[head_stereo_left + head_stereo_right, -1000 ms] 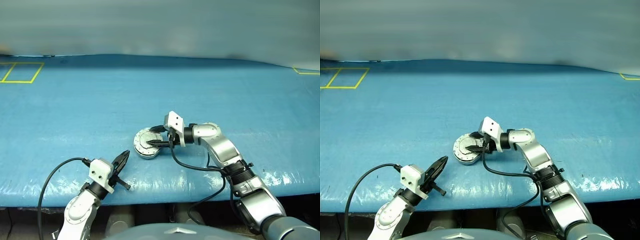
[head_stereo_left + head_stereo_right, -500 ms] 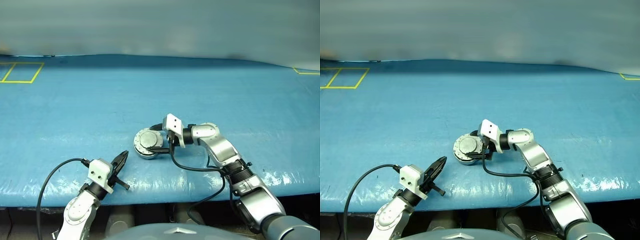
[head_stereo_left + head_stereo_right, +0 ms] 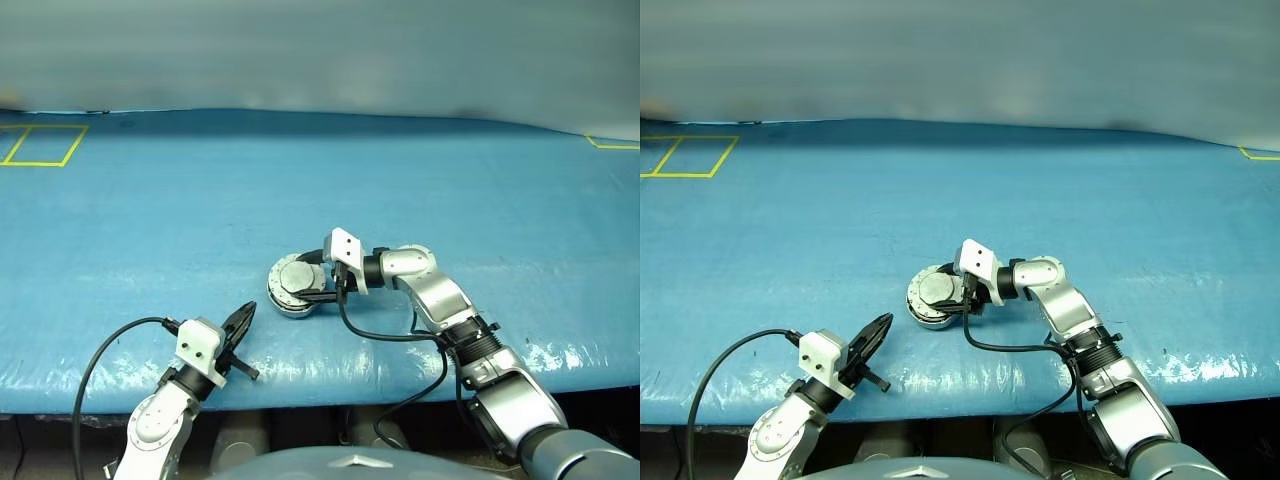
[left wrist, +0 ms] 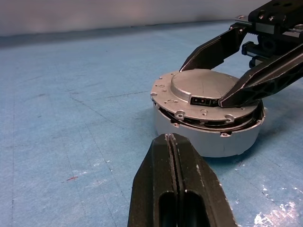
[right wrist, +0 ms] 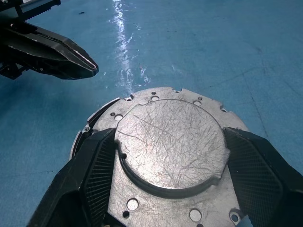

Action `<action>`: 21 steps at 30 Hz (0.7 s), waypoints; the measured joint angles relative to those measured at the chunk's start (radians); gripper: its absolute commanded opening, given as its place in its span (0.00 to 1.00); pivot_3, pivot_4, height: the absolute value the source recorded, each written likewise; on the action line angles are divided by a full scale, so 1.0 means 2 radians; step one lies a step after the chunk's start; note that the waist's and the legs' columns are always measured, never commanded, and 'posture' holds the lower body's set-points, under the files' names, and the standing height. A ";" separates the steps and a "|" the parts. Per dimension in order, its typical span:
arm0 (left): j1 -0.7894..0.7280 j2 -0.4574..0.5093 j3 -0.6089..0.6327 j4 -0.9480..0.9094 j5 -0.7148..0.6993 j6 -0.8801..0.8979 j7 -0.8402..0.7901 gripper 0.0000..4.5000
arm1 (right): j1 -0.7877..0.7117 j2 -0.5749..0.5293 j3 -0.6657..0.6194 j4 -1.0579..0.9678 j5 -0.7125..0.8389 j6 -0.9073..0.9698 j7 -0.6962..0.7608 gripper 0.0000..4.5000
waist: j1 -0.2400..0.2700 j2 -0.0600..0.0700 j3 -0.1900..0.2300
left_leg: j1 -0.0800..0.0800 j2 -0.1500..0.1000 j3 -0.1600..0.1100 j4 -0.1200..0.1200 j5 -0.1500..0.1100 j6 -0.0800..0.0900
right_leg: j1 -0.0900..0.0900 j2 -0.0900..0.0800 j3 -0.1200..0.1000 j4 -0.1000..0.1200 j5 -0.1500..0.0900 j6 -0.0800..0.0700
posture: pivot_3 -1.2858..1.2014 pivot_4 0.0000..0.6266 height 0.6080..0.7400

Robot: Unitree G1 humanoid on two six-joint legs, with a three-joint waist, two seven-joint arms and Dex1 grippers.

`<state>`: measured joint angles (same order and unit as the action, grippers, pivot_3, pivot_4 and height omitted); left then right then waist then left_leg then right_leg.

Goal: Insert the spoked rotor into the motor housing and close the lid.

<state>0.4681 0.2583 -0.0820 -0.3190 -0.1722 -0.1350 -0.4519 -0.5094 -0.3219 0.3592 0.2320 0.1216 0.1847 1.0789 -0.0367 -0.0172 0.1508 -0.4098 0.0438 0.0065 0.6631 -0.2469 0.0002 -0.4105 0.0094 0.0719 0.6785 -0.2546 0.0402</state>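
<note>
The right gripper (image 3: 318, 284) jaws stand apart astride the lid (image 3: 296, 276), lowered over the motor housing (image 4: 208, 142) at centre frame on the blue surface (image 3: 150, 220), while the left gripper (image 3: 243, 318) jaws, pressed together, sit lower left.

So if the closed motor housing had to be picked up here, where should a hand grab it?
Probably by its plain round side wall, coming straight down with fingers on opposite sides. The motor housing sits flat on the table, lid down on top; the right hand already straddles the lid's raised circle.
</note>
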 measured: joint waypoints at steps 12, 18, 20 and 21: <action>-0.003 -0.001 -0.003 0.000 -0.001 -0.001 -0.003 0.00 | 0.004 -0.005 0.002 -0.065 0.002 0.094 -0.013 0.72 | 0.000 0.000 0.000 | 0.000 0.000 0.000 0.000 0.000 0.000 | 0.000 0.000 0.000 0.000 0.000 0.000 | 0.52 0.24 1.00; -0.003 -0.001 -0.003 0.001 -0.001 -0.001 -0.002 0.00 | 0.021 0.000 0.006 -0.106 0.000 0.137 -0.048 0.72 | 0.000 0.000 0.000 | 0.000 0.000 0.000 0.000 0.000 0.000 | 0.000 0.000 0.000 0.000 0.000 0.000 | 0.52 0.24 1.00; -0.003 -0.001 -0.003 0.001 -0.001 -0.001 -0.002 0.00 | 0.027 0.001 0.008 -0.121 -0.001 0.150 -0.061 0.72 | 0.000 0.000 0.000 | 0.000 0.000 0.000 0.000 0.000 0.000 | 0.000 0.000 0.000 0.000 0.000 0.000 | 0.52 0.24 1.00; -0.003 -0.001 -0.003 0.001 -0.001 -0.001 -0.003 0.00 | 0.029 0.001 0.009 -0.127 -0.001 0.154 -0.065 0.72 | -0.001 0.000 0.000 | 0.000 0.000 0.000 0.000 0.000 0.000 | 0.000 0.000 0.000 0.000 0.000 0.000 | 0.52 0.24 1.00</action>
<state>0.4618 0.2559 -0.0889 -0.3171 -0.1733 -0.1371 -0.4571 -0.4508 -0.3192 0.3782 -0.0211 0.1191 0.4932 0.9487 -0.0378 -0.0169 0.1511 -0.4102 0.0440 0.0064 0.6628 -0.2469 0.0002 -0.4112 0.0094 0.0719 0.6785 -0.2551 0.0406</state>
